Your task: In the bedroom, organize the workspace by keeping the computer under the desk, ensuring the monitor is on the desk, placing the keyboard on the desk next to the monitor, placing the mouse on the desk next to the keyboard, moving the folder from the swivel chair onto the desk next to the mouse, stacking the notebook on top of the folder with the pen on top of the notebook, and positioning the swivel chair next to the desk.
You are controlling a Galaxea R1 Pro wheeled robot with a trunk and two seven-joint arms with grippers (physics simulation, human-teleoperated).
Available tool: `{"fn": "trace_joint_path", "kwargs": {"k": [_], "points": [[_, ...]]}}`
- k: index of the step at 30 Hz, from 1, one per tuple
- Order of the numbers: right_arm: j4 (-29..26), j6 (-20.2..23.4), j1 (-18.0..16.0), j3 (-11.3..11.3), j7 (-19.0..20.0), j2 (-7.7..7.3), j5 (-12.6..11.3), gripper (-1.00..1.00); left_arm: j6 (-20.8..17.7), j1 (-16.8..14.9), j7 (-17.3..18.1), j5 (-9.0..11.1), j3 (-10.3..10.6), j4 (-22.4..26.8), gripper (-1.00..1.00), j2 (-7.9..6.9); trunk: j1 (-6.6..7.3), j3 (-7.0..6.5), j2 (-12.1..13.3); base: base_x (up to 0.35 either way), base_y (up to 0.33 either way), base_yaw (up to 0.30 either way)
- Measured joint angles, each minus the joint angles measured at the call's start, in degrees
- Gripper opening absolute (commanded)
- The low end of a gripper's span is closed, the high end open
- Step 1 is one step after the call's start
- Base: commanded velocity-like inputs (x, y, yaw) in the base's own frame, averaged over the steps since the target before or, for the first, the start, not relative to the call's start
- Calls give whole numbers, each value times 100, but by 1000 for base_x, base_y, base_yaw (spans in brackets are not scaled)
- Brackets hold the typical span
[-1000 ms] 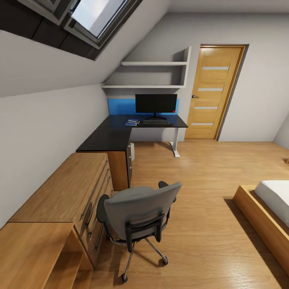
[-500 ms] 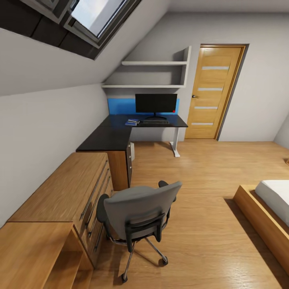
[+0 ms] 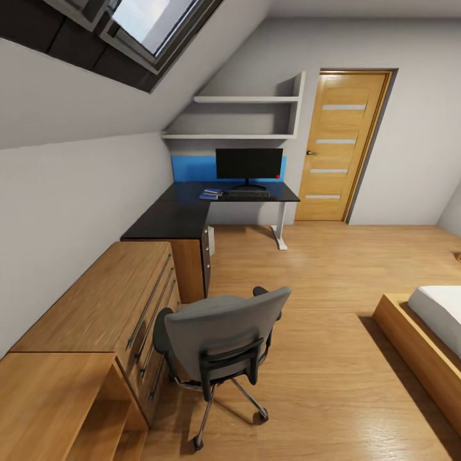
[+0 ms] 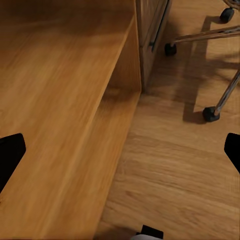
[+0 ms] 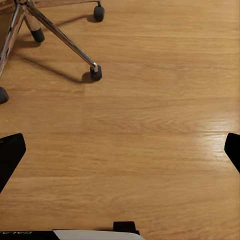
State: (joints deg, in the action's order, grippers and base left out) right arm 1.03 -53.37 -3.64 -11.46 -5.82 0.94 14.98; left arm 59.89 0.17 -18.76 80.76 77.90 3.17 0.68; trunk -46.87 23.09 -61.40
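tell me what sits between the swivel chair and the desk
In the head view, bare wood floor and the light wooden drawer chest separate the swivel chair from the desk.

Your left gripper (image 4: 120,150) points down, its two dark fingertips (image 4: 11,152) spread wide apart with nothing between them. Your right gripper (image 5: 120,150) also points down, fingertips (image 5: 10,150) wide apart and holding nothing.
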Motion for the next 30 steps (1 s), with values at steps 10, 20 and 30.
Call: {"fn": "trace_joint_path", "kwargs": {"k": [10, 20, 30], "points": [[0, 1, 0, 0, 0, -2, 3, 100, 0, -2, 5, 69, 2, 0, 100, 0, 0, 0, 0, 0, 0, 0], [0, 1, 0, 0, 0, -1, 4, 100, 0, -1, 6, 71, 5, 0, 100, 51, -219, 179, -400, 0, 0, 0], [0, 1, 0, 2, 4, 1, 4, 100, -226, -5, 0, 72, 1, 0, 100, 83, -439, 359, -801, 0, 0, 0]]}}
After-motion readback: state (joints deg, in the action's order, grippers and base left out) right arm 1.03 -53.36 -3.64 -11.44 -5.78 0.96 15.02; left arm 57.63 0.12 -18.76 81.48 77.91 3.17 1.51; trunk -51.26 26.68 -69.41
